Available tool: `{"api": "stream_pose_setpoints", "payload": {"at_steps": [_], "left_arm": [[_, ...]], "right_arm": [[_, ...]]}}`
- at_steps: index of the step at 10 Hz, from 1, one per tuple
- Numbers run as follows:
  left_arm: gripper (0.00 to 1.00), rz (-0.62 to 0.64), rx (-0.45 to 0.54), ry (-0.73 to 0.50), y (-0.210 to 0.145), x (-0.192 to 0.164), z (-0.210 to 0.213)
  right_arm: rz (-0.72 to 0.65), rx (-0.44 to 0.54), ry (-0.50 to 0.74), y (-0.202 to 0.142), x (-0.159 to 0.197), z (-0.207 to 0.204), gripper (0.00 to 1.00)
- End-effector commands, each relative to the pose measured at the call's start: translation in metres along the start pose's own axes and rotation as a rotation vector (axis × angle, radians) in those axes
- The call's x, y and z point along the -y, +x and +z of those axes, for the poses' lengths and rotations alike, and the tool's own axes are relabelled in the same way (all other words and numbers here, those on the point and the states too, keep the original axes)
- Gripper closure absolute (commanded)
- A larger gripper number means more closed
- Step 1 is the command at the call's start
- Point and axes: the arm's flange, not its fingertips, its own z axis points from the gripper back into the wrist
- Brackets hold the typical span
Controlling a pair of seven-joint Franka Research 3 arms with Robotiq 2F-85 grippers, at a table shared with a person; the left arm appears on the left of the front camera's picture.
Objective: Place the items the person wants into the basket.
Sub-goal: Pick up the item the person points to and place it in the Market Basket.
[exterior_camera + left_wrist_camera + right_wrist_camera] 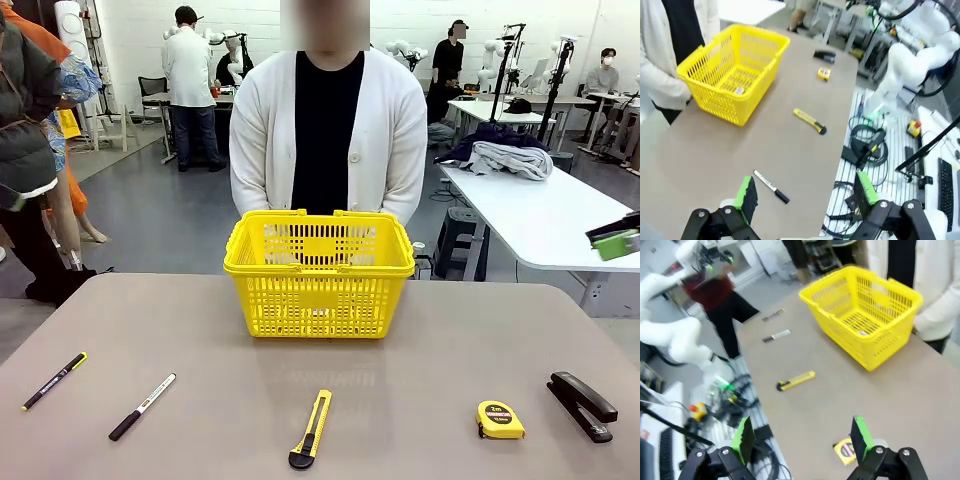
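Note:
The yellow basket (pixel 318 305) stands mid-table in front of the person (pixel 328 130). Along the near edge lie a black pen with a yellow stripe (pixel 54 381), a white pen with a black cap (pixel 142 407) and a yellow-and-black utility knife (pixel 311 429). In the left wrist view my left gripper (pixel 805 192) hangs open and empty above the white pen (pixel 771 186), with the knife (pixel 810 121) and basket (pixel 725 100) beyond. In the right wrist view my right gripper (pixel 802 437) is open and empty, high over the table's end, with the knife (pixel 796 381) and basket (pixel 837 325) ahead.
A yellow tape measure (pixel 500 419) and a black stapler (pixel 582 405) lie at the near right. The tape measure (pixel 844 450) sits far below my right gripper's finger. The person's hands are hidden behind the basket. Bare tabletop lies between the tools and the basket.

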Motion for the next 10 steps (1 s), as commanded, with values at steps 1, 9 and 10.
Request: {"api": "stream_pose_setpoints", "payload": {"at_steps": [1, 9, 10], "left_arm": [[0.00, 0.008, 0.066, 0.012, -0.017, -0.003, 0.021], [0.00, 0.042, 0.121, 0.287, -0.055, 0.042, 0.063], [0.00, 0.054, 0.097, 0.302, -0.051, 0.044, 0.059]], "right_arm": [[-0.084, 0.087, 0.078, -0.018, 0.020, 0.027, 0.00], [-0.133, 0.162, -0.181, -0.079, -0.008, 0.141, 0.00], [-0.122, 0.146, -0.207, -0.076, -0.015, 0.146, 0.00]]}}
